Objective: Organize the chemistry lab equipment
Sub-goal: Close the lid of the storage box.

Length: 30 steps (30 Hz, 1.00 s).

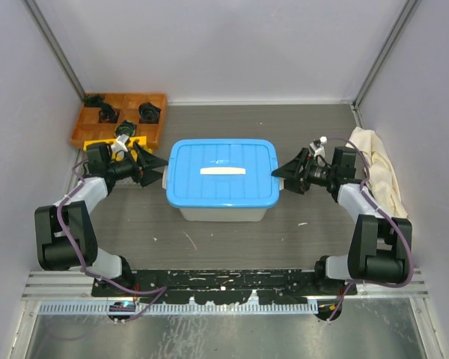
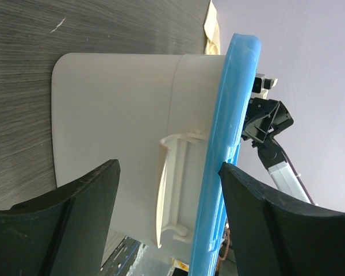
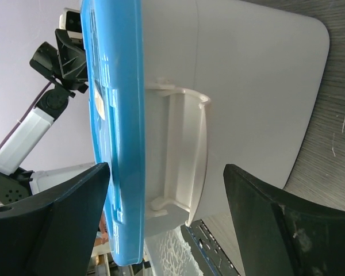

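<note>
A white plastic box [image 1: 223, 209] with a blue lid [image 1: 221, 173] shut on it stands mid-table. My left gripper [image 1: 156, 170] is open at the box's left end, its fingers either side of the lid rim [image 2: 227, 115] and the end handle [image 2: 164, 190], not touching. At the right end my right gripper [image 1: 284, 173] is open the same way round the lid [image 3: 115, 115] and handle [image 3: 190, 155]. Of the chemistry lab equipment only a yellow rack [image 1: 138, 141] shows, behind the left wrist.
An orange tray [image 1: 120, 116] of black parts sits at the back left, right behind the yellow rack. A cream-white cloth [image 1: 382, 172] lies bunched along the right wall. Grey walls close in the table on three sides.
</note>
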### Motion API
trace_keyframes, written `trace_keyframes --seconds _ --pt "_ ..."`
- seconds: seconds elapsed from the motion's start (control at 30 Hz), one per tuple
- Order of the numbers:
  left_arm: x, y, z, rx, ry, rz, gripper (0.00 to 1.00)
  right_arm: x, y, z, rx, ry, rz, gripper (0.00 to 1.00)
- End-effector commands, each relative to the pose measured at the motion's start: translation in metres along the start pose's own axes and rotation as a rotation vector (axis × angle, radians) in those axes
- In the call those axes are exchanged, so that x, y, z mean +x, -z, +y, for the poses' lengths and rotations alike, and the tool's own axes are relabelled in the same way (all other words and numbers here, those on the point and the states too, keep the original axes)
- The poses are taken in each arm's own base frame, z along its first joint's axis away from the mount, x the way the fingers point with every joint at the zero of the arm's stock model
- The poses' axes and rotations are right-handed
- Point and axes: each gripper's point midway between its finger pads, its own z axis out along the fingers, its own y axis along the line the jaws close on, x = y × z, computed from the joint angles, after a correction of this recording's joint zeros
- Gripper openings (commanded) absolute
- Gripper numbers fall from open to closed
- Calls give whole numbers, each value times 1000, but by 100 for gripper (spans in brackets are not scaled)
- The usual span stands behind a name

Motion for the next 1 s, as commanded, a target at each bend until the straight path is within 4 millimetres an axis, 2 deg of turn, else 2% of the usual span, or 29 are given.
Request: trace_keyframes --seconds 0.0,0.2,0.37,0.73,0.97 --pt "6 -1 -17 43 -56 42 72 -5 -4 13 -40 74 15 86" --pt "19 6 -15 25 -82 32 72 -7 -7 15 -44 83 25 85" --pt "15 11 -20 84 -91 15 73 -7 -9 16 -46 83 33 84" --pt "6 5 -31 200 -91 36 74 -5 -16 21 -63 87 66 83" --pt "21 -8 -33 205 -85 99 73 -2 -19 21 -68 85 83 82"
